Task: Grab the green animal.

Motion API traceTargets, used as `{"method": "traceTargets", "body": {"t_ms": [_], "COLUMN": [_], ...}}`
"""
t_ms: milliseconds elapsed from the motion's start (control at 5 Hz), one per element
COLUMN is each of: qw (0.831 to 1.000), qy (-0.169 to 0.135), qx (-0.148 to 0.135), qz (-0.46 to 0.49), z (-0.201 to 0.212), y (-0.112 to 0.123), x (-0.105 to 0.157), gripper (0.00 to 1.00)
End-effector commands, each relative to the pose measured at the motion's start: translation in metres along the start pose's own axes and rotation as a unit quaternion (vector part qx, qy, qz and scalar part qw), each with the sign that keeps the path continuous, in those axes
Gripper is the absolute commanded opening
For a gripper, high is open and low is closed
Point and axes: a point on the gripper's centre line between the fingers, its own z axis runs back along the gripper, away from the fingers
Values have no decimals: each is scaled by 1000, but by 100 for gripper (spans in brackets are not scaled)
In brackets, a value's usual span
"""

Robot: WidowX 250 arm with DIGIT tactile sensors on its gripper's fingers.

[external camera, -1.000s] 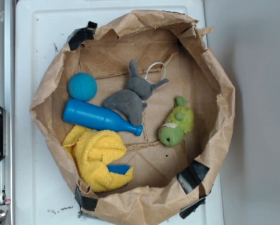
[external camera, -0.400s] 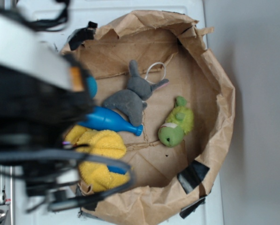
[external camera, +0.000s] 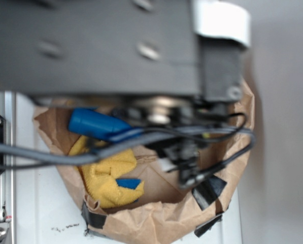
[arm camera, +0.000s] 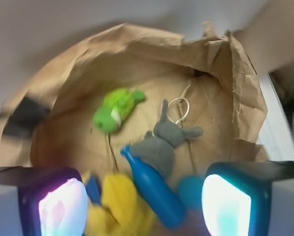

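The green animal [arm camera: 114, 110] lies on the floor of the brown paper bag [arm camera: 235, 83] in the wrist view, up and left of centre, well ahead of my gripper [arm camera: 147, 206]. My gripper is open, its two lit fingers [arm camera: 63, 206] wide apart at the frame's lower corners, with nothing held between them. It hovers above the blue bottle and the yellow cloth. In the exterior view my arm [external camera: 115, 46] fills the upper frame and hides the green animal.
A grey long-eared plush [arm camera: 161, 145] and a white ring [arm camera: 179, 109] lie right of the green animal. A blue bottle [arm camera: 154, 189] [external camera: 98, 124], a blue ball [arm camera: 191, 191] and a yellow cloth [arm camera: 119, 206] [external camera: 108, 175] sit nearer. The bag's crumpled walls [external camera: 156, 223] ring everything.
My arm has swept in from the left and now sits over the bag, covering the grey plush, the ball and the green animal in the exterior view. The objects have not moved.
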Motion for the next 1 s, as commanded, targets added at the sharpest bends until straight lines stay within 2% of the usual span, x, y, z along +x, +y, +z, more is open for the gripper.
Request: {"method": "traceTargets", "body": {"t_ms": [0, 200, 400, 600, 800], "qw": [999, 999, 975, 946, 930], "qy": [-30, -30, -167, -241, -265], "qx": [-12, -12, 51, 37, 4], "qz": [13, 13, 138, 215, 255], "z": [16, 16, -7, -26, -32], "y": [7, 7, 20, 8, -2], "x": [11, 11, 20, 16, 8], "gripper": [100, 100, 100, 100, 100]}}
